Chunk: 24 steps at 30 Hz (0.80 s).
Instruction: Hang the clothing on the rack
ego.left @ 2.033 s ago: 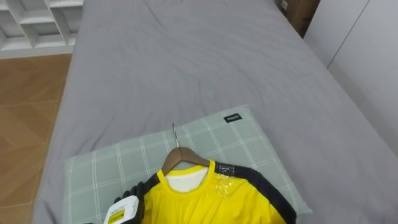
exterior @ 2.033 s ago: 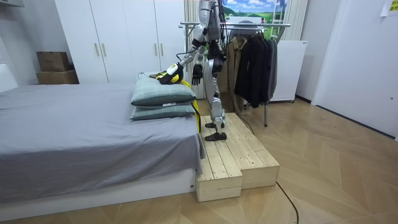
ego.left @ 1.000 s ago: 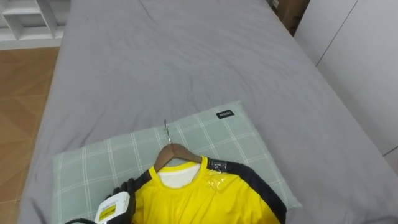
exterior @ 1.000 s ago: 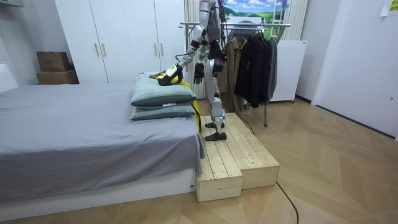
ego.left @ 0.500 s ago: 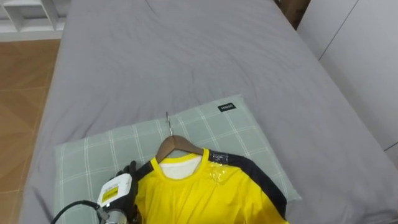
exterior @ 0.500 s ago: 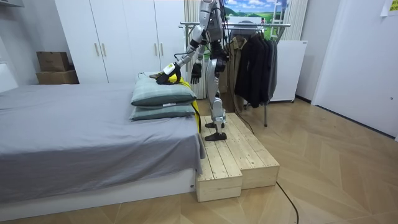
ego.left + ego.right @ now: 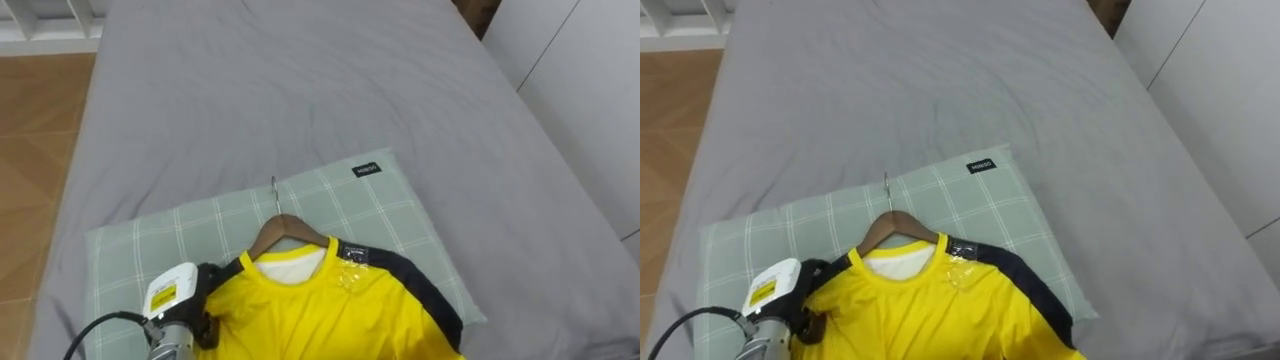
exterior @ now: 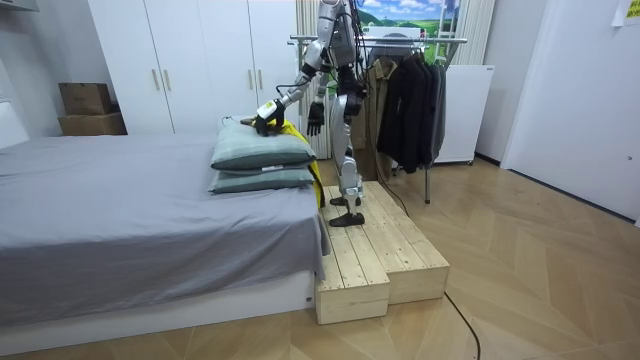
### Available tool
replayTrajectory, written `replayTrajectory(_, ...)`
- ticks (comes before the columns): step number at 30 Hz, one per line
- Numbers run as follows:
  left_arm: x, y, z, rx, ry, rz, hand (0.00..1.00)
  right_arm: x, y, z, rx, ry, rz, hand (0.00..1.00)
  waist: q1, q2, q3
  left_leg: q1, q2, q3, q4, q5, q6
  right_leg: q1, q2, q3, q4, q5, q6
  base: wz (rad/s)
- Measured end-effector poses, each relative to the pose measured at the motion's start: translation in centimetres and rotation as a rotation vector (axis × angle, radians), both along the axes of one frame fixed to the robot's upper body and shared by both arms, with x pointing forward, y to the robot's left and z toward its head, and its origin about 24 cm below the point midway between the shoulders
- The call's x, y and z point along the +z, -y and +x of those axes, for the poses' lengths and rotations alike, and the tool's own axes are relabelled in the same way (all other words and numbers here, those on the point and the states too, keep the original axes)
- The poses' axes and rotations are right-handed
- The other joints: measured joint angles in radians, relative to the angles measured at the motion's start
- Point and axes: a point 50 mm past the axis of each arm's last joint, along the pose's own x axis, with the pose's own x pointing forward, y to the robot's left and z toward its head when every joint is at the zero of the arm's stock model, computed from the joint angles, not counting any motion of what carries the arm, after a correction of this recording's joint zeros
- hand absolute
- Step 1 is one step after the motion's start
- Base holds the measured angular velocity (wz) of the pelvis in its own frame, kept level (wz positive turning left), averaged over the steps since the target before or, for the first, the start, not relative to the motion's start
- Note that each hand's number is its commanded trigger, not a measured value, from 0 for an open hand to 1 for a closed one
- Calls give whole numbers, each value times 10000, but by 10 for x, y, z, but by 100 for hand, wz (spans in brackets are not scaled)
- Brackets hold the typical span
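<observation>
A yellow shirt with black shoulders lies on a wooden hanger, its metal hook pointing up the bed. Both rest on a green checked pillow. My left hand comes in from the lower left and lies against the shirt's left black shoulder; its grip is hidden against the dark cloth. In the room view the left hand reaches over the stacked pillows. My right hand hangs by my side with relaxed fingers and holds nothing.
The grey bed stretches ahead, with wooden floor to its left. I stand on a wooden platform at the bed's end. Behind me is a clothes rack with dark garments. White wardrobes line the wall.
My left hand has moved forward across the pillow to the shirt's left shoulder. The shirt and hanger have stayed in place; the eye view has shifted a little.
</observation>
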Motion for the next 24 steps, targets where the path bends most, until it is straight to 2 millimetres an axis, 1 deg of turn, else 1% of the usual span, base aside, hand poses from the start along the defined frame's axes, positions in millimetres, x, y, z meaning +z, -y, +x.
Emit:
replayTrajectory(6, -3, 2, -2, -27, -280, -126, 100, 0, 0, 0, -9, 15, -12, 0, 6, -4, 2, -12, 2, 9, -1, 0, 0, -13, 1, -5, -2, 0, 0, 0)
replayTrajectory(11, -5, 3, -4, 47, -385, -245, 100, 0, 0, 0, -8, 12, -10, 0, 3, -34, 19, -35, 6, 13, -1, 0, 0, -35, 4, -18, 7, 0, 0, 0)
replayTrajectory(24, -7, 3, -5, 151, -482, -403, 100, 0, 0, 0, -46, 14, 13, 0, 7, -60, 3, -16, 4, 18, 25, 0, 0, -8, 3, -15, 11, 0, 0, 0)
